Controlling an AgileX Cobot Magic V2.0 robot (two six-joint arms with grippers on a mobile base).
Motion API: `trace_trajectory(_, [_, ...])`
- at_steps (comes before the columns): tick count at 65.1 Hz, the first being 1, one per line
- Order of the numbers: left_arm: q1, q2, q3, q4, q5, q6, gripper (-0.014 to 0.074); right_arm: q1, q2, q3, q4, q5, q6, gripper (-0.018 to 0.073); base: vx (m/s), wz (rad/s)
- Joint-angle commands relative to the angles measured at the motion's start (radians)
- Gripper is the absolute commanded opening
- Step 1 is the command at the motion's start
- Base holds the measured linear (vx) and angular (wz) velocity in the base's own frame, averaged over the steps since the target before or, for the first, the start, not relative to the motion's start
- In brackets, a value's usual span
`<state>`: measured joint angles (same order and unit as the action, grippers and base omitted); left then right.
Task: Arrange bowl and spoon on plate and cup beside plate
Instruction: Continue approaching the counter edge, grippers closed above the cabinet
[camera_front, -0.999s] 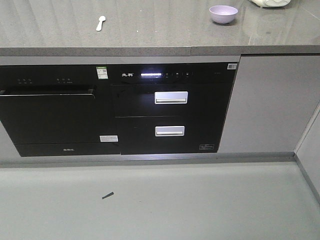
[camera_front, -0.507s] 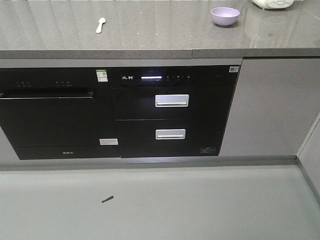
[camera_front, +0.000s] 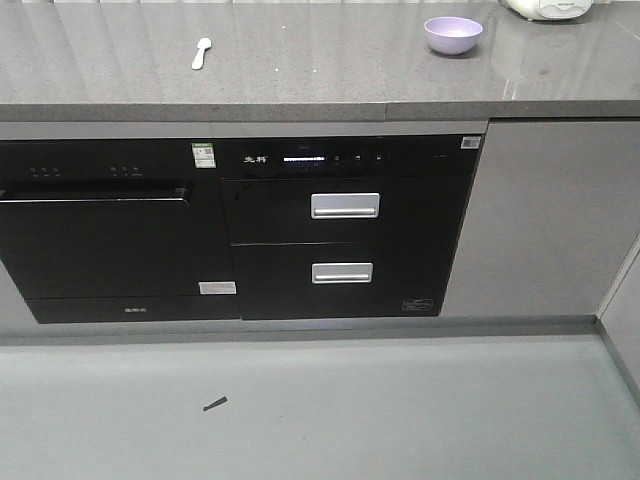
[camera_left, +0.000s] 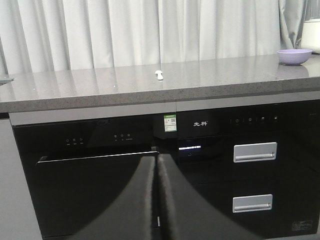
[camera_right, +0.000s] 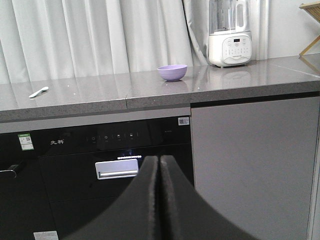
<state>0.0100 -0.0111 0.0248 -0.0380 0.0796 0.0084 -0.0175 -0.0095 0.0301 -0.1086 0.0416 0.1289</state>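
Found the lavender bowl (camera_front: 453, 35) at one o'clock and the pale spoon (camera_front: 202, 52) at eleven o'clock on the grey countertop (camera_front: 320, 75), well apart, with left gripper (camera_left: 158, 156) and right gripper (camera_right: 159, 158) both clenched empty.

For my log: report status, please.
Left gripper, right gripper shut, empty. Small round lavender bowl and short pale plastic spoon lie apart on grey counter. Plate, cup not seen. Nothing blocks them.

Grey countertop (camera_front: 300, 75); black appliances (camera_front: 330, 230) beneath; white blender (camera_right: 229, 47) at back; white curtains (camera_left: 125, 30); dark scrap (camera_front: 215, 404) on floor
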Motion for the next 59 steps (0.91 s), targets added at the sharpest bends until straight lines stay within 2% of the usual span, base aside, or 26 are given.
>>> trace_trajectory(1, [0.002, -0.017, 0.031, -0.001, -0.068, -0.008, -0.0006, -0.006, -0.014, 0.013, -0.01, -0.073, -0.006, -0.0002, 0.03, 0.0])
trace_trajectory(59, [0.002, -0.017, 0.031, -0.001, -0.068, -0.008, -0.0006, -0.006, -0.014, 0.013, -0.01, -0.073, -0.006, -0.0002, 0.04, 0.0])
